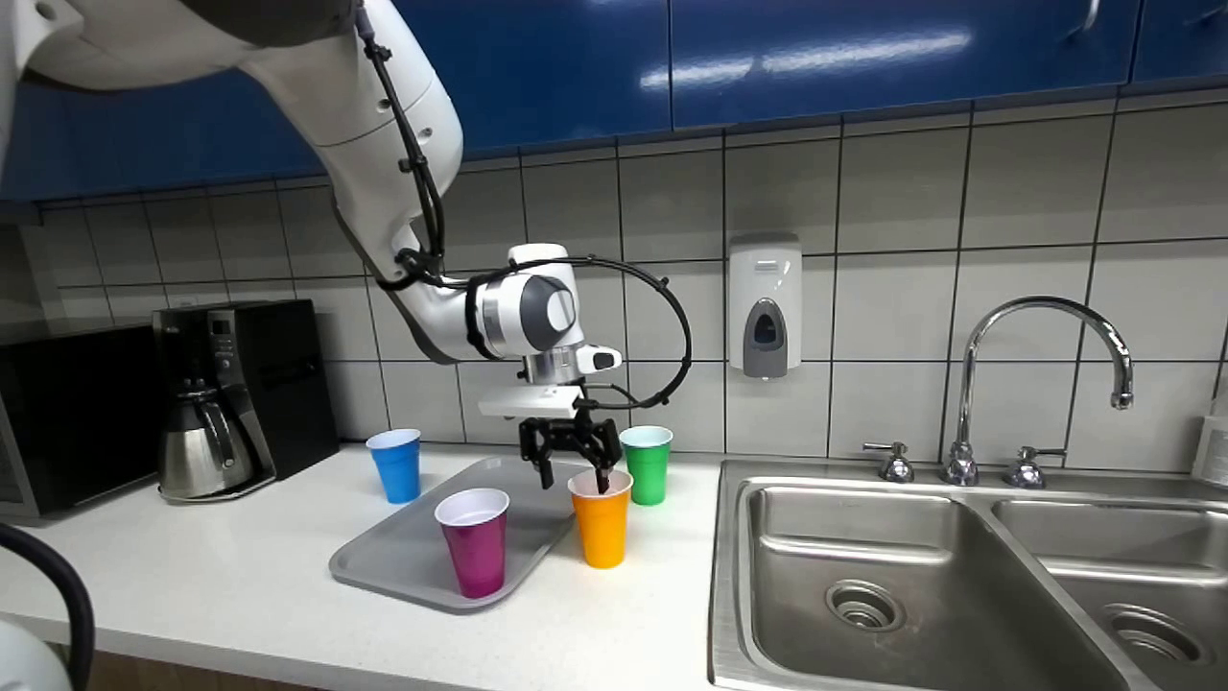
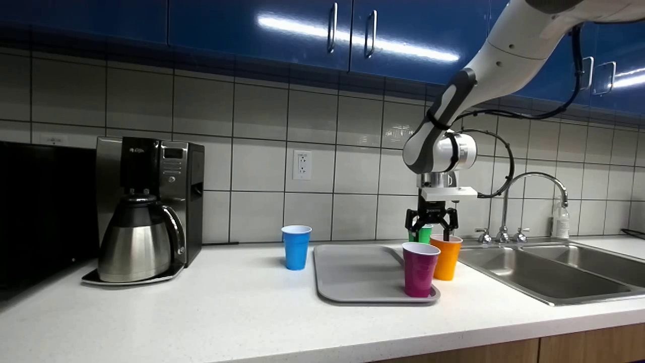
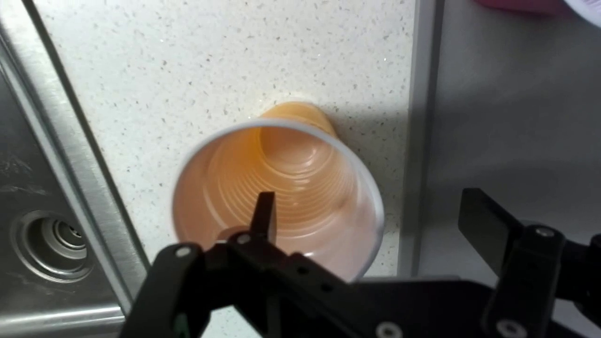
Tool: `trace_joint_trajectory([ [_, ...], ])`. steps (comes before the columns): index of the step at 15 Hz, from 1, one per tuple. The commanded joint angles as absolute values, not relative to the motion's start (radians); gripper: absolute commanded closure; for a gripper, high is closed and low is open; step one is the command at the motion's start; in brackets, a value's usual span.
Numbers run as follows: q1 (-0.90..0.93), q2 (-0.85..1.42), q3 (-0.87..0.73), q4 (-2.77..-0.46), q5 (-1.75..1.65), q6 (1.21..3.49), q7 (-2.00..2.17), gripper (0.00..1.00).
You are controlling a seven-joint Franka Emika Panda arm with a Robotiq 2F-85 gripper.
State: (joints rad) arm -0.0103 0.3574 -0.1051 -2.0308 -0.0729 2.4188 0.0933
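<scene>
Left of the tray stands the blue cup, on it the purple cup, over the tray's right edge the gripper, jaws spread and grasping nothing, and just beside that edge the orange cup, which could tip if the finger at or inside its mouth dragged sideways.

Tray: laid below and left of the gripper in both exterior views
Sink: set into the counter, right of the gripper
Nearest cup: placed with its mouth at one finger, between tray and sink
Tray cup: stood on the tray, before the gripper
Rear cup: placed behind the gripper
Outer cup: placed left of the gripper, past the tray
Coffee maker: placed far left
</scene>
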Motion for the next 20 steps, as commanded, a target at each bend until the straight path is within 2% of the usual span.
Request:
trace_joint_trajectory([
  [1, -0.010, 0.376, -0.107, -1.995, -0.095, 2.377, 0.120, 0.15],
  [2, -0.010, 0.379, -0.108, -1.993, -0.095, 2.376, 0.120, 0.26],
  [5, -0.009, 0.383, -0.109, -1.992, -0.096, 2.377, 0.120, 0.51],
  [11, -0.011, 0.383, -0.110, -1.987, -0.095, 2.374, 0.121, 0.97],
  [13, -0.011, 0.384, -0.112, -1.985, -0.095, 2.372, 0.122, 1.00],
  [20, -0.012, 0.365, -0.113, -1.981, -0.092, 2.354, 0.120, 0.99],
])
